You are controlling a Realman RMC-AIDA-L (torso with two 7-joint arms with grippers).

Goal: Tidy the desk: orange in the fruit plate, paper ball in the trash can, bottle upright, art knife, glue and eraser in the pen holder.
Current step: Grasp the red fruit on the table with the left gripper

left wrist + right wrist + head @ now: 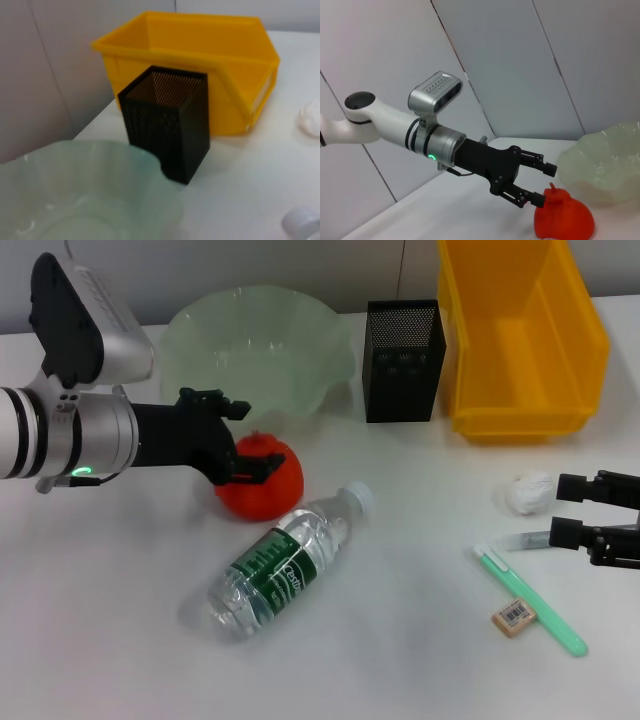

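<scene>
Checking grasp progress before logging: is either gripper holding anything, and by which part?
Nothing is held. The left gripper is open beside the orange; the right gripper is open near the paper ball.

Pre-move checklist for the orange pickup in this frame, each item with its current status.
1. Left gripper open: ok, jaws spread in the right wrist view.
2. Jaws around the orange: not ok; they sit at its upper, arm-side edge, not down its sides.
3. Orange resting on the table, free to lift: ok; the lying bottle is beside it, contact cannot tell.
4. Fruit plate ready to take it: ok, upright just behind the orange, nothing seen inside.
5. Path to the plate: ok; the pen holder stands off to the side.
6. Right gripper out of the way: ok, at the table's right edge near the paper ball.
</scene>
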